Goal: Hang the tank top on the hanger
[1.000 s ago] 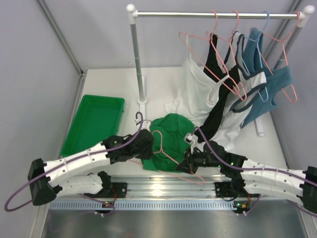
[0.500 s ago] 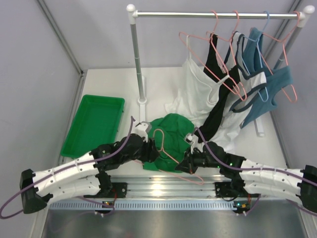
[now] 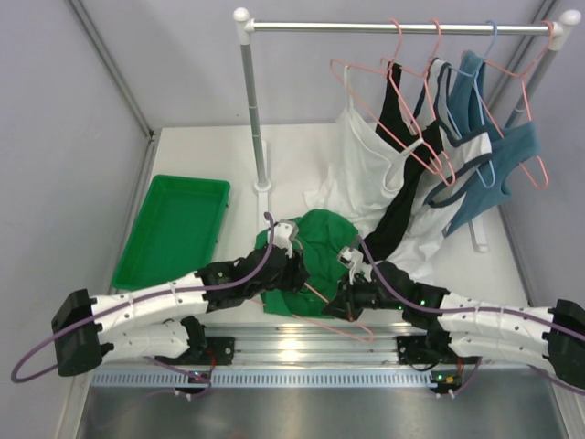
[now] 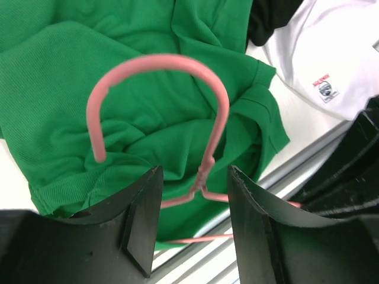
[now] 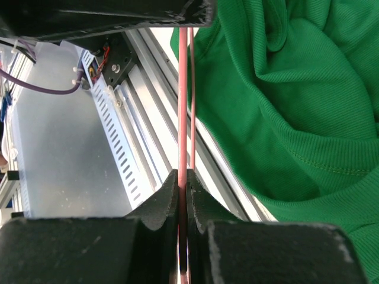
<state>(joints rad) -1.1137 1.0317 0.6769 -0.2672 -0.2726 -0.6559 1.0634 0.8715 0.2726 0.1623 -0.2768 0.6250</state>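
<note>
The bright green tank top lies crumpled on the white table, in front of the rack. A salmon-pink hanger rests across its near edge, with the hook over the green fabric. My left gripper is open, and its jaws stand on either side of the hanger's neck without touching it. My right gripper is shut on the hanger's wire, beside the tank top. In the left wrist view the left gripper has nothing pinched.
A rigid green tray sits at the left. The rack's pole and rail carry a white top, a black one, teal tops and spare pink hangers. An aluminium rail runs along the near edge.
My left arm has swung right, from the tank top's left edge to the hanger's hook, and its jaws have opened wider. The right gripper has kept its hold in place.
</note>
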